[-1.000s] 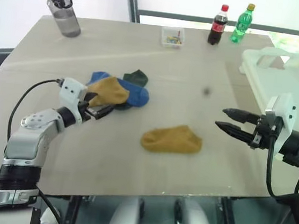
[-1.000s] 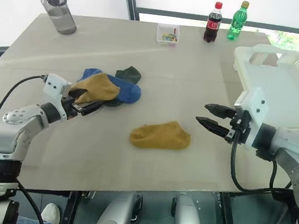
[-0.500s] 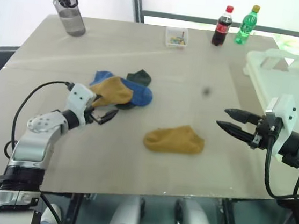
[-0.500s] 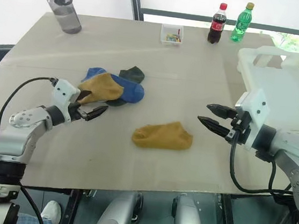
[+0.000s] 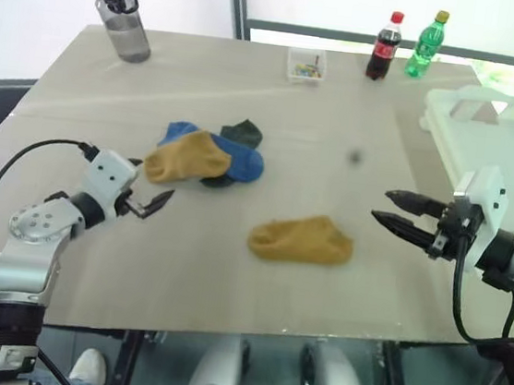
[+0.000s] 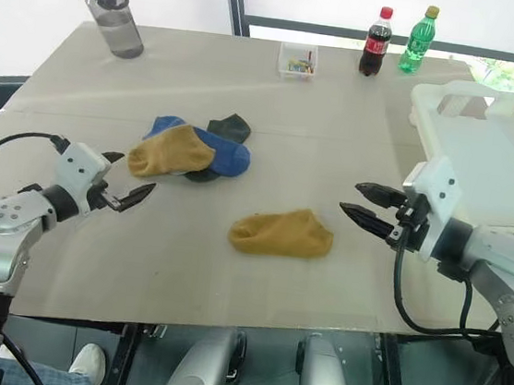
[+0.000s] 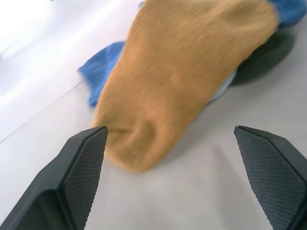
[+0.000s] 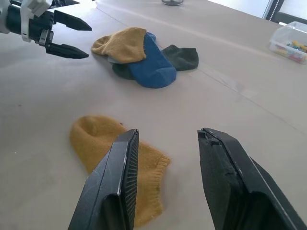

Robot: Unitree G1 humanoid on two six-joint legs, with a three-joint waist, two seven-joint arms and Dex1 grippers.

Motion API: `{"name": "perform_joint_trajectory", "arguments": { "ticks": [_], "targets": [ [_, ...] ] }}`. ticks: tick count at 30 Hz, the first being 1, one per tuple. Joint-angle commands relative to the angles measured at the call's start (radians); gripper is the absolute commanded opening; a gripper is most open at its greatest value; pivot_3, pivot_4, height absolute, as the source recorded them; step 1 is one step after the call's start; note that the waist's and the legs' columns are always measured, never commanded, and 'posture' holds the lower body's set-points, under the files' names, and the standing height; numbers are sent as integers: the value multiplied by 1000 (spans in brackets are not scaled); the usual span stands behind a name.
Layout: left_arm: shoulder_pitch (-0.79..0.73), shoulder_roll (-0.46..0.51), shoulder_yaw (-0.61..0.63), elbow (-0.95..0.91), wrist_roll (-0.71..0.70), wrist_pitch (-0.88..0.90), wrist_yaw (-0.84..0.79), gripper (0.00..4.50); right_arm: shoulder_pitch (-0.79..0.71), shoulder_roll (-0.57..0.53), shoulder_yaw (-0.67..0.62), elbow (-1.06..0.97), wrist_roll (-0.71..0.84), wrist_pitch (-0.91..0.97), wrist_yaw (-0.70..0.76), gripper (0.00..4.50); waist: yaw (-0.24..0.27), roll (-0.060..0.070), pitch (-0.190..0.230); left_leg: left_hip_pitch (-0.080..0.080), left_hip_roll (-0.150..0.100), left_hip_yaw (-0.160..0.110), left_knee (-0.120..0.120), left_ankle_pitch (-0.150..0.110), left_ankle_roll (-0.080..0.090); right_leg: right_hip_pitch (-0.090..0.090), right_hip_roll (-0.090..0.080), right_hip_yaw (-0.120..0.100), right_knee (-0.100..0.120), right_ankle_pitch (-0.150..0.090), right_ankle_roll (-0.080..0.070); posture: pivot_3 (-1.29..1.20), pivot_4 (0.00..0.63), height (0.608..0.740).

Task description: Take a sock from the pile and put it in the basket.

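1. My L gripper (image 6: 126, 183) – fingers wide apart, empty, just beside the pile (image 6: 192, 148), near its yellow sock (image 7: 187, 72).
2. My R gripper (image 6: 364, 207) – fingers part open, nothing between them, hovering beside the lone yellow sock (image 6: 281, 232) on the table (image 6: 277, 102).
3. Basket (image 6: 493, 154) sits at the table's right edge, behind my R arm.
4. Pile: yellow over blue, dark green at the back.

You see the right gripper's (image 8: 165, 179) two fingers parted above a lone mustard sock (image 8: 103, 143) lying flat on the table (image 8: 230, 96). Farther along lies the pile (image 8: 144, 60), with the left gripper (image 8: 72, 36) gaping just beside it. A small clear box (image 8: 292, 40) sits near the far edge.
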Motion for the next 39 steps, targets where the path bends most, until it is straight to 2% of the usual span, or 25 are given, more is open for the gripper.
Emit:
{"name": "perform_joint_trajectory", "arguments": {
  "ticks": [1,10,13,21,25,29,34,37,39],
  "targets": [
    [-43,4,-12,52,49,-48,34,4500,-29,-9,-12,-16,19,-17,0,1985,0,0,0,0,0,0,0,0,0,0,0,0,0,0,0,0,150,740],
    [-151,-5,-111,255,156,-144,53,4500,-24,-12,-19,-32,31,-10,-11,1985,-2,0,-1,0,-2,0,0,0,0,0,0,0,0,0,0,0,150,740],
    [-157,4,-111,294,172,-161,56,3752,-18,-11,-28,-39,38,-8,-21,2113,-4,0,-1,1,-2,0,0,0,0,0,0,0,1,0,0,0,150,740],
    [-96,46,-116,304,183,-177,29,57,-5,-10,-22,-35,37,-14,-29,2113,-16,1,-1,4,0,4,0,0,0,1,2,3,3,0,0,0,150,740],
    [-11,83,-119,214,147,-145,-55,57,-7,-11,-21,-32,37,-16,-28,2113,-26,1,-1,10,1,5,-3,0,0,6,1,5,2,0,0,0,150,740],
    [108,126,-106,42,67,-64,-174,57,-8,-8,-18,-30,38,-17,-28,2113,-31,1,-2,17,3,6,-5,0,0,11,0,7,-1,0,0,0,150,740],
    [213,156,-108,-171,-83,98,-328,57,-11,-6,-14,-22,37,-23,-20,2113,-22,2,-2,17,2,6,-4,0,0,13,-1,6,-1,-1,0,0,150,740],
    [220,147,-106,-221,-101,147,-329,57,-12,-5,-12,-20,37,-23,-19,2113,-17,3,-2,17,2,7,-4,0,0,13,-1,6,-1,-1,0,0,150,740],
    [182,104,-130,-241,-85,184,-268,57,-12,-5,-12,-19,37,-23,-20,2113,-9,3,-2,17,2,7,-4,0,0,13,0,6,-1,-1,0,0,150,740]
  ]
}}
